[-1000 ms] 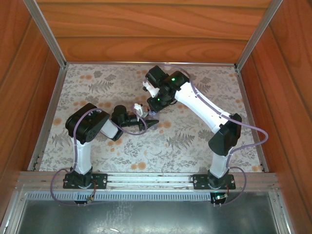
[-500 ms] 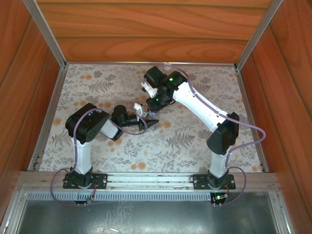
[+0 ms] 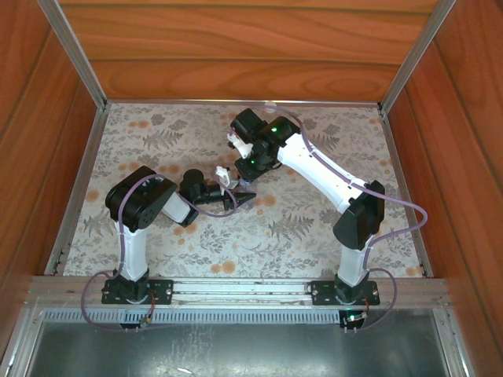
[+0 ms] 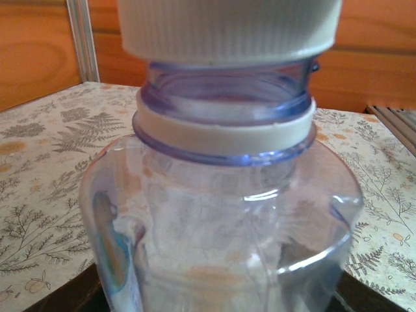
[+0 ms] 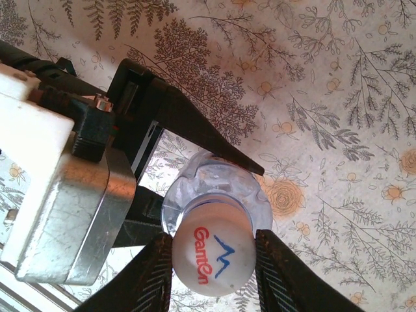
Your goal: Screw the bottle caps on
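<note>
Fern-print table (image 4: 39,162); ribbed cap (image 4: 227,29), clear bottle (image 4: 221,247)

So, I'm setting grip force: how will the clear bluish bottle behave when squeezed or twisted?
Probably light: the bottle looks empty, with no liquid line visible. Its thin clear walls will likely flex in the left gripper. The glossy plastic may slip round if the right gripper turns the cap.

Mat (image 3: 149,133) free far L, near edge; centre blocked: left end effector (image 3: 248,199), right end effector (image 5: 213,260), bottle (image 4: 221,247), cap (image 4: 227,26).
</note>
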Robot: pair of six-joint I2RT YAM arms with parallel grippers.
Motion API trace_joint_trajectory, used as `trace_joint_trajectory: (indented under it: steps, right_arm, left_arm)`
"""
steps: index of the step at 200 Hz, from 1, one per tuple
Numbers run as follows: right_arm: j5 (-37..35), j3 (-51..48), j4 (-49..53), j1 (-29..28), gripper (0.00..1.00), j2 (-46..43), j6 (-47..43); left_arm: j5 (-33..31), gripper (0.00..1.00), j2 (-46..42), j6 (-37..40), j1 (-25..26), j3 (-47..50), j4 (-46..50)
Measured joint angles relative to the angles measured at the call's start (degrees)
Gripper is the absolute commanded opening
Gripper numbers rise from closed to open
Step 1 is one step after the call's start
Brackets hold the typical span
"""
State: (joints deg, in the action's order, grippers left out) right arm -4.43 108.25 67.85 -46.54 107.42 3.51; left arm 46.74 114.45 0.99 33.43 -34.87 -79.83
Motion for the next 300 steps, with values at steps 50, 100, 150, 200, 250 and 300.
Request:
trace_joint_trajectory:
  steps: [50,100,150,200,250,300]
  right_arm:
    - [0.1,-3.3,-3.7,0.0,0.36,-1.7,0.0]
    - [0.0,-5.7,-5.9,0.0,0.33,-3.5,0.0]
    - [0.0,-9.9,-9.9,0.0,0.33,-6.3,0.0]
    - [0.0,-12.5,-12.4,0.0,0.32,-8.0,0.0]
    - [0.0,-13.0,-13.6,0.0,0.32,-8.7,0.0]
    - [0.4,-13.7,-14.6,0.0,0.33,-9.1,-0.1]
  left_arm:
    - [-0.2,0.55,0.0,-0.6,0.0,0.0,0.0]
    - [-0.3,0.55,0.0,-0.8,0.0,-0.1,0.0]
    - [-0.1,0.55,0.3,-0.9,0.0,-0.4,0.0]
    - [-0.1,0.55,0.3,-0.9,0.0,-0.5,-0.1]
    - [-0.1,0.54,0.4,-1.1,0.0,-1.2,-0.2]
    - [0.1,0.5,0.4,-1.4,0.0,-1.2,-0.2]
